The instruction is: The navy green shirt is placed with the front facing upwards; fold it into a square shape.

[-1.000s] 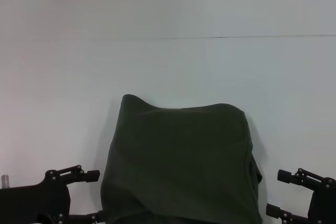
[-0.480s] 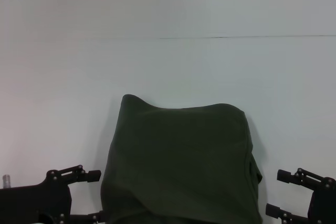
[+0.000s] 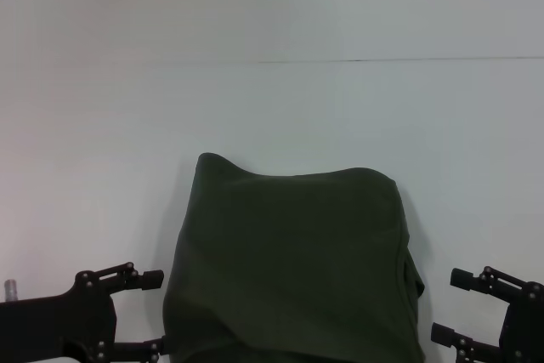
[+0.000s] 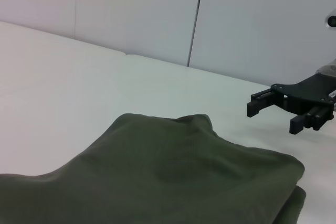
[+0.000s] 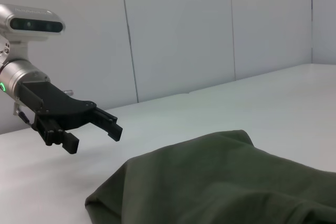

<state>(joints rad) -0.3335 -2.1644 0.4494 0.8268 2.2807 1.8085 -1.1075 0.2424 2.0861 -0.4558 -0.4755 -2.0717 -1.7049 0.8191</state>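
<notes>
The dark green shirt (image 3: 293,261) lies folded into a compact, roughly square bundle on the white table, plain cloth facing up and no lettering showing. It also shows in the left wrist view (image 4: 157,177) and the right wrist view (image 5: 226,182). My left gripper (image 3: 158,312) stands open just beside the bundle's left edge, apart from the cloth; the right wrist view shows it too (image 5: 95,139). My right gripper (image 3: 443,305) is open to the right of the bundle, holding nothing, and appears in the left wrist view as well (image 4: 270,119).
The white table (image 3: 272,108) stretches far beyond the shirt, with a thin dark seam (image 3: 357,60) across it. Pale wall panels (image 4: 136,9) stand behind the table in the wrist views.
Both grippers have shifted only very slightly near the bottom corners. The shirt lies just as before.
</notes>
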